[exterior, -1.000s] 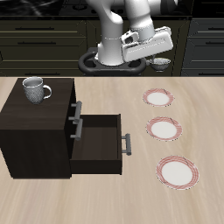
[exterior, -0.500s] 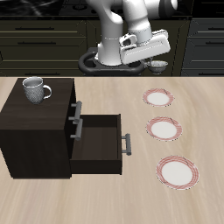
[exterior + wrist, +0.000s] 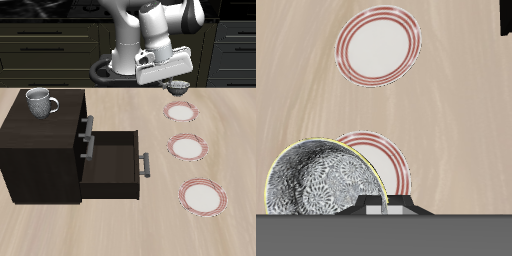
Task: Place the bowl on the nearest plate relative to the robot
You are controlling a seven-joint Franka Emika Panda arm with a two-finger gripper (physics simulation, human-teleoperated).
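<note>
My gripper (image 3: 176,80) is shut on the rim of the small whitish-grey bowl (image 3: 179,86) and holds it in the air just behind and above the plate (image 3: 182,113) that lies farthest back, closest to the robot's base. In the wrist view the bowl (image 3: 316,180), with its grey patterned inside, hangs at my gripper (image 3: 385,205) and covers part of that plate (image 3: 393,158). All three plates are white with pink-red ringed rims and nothing lies on them.
The middle plate (image 3: 187,148) (image 3: 377,46) and the front plate (image 3: 202,196) lie in a row toward the table's front edge. A dark cabinet (image 3: 40,150) with an open drawer (image 3: 112,162) stands beside them, with a grey mug (image 3: 40,101) on top.
My gripper has come down and forward with the bowl, from behind the table's back edge to just over the back plate.
</note>
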